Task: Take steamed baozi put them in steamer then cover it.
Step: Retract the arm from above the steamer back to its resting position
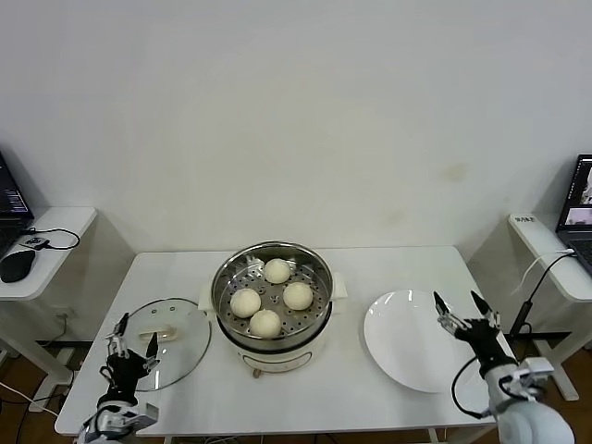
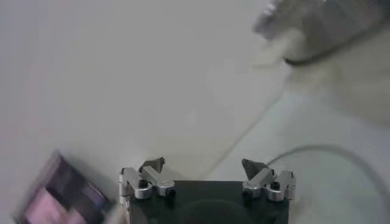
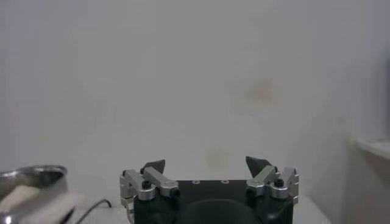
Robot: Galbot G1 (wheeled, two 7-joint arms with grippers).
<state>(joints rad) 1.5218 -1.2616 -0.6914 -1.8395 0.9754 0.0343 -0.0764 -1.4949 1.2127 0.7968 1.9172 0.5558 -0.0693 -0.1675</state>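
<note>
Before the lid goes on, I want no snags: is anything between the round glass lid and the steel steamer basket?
Nothing visible: the glass lid lies flat beside the steel steamer, bare table between. Open left gripper hovers at the lid's near edge.

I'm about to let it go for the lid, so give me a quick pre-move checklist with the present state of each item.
1. All four steamed baozi in the steamer: ok.
2. Plate holds no buns: ok.
3. Cover lying flat on the table, beside the steamer, handle up: ok.
4. Left gripper open, holding nothing, by the cover's near edge: ok.
5. Right gripper open, holding nothing, at the plate's right edge, away from the steamer: ok.
6. Steamer covered: not ok, not yet done.
</note>
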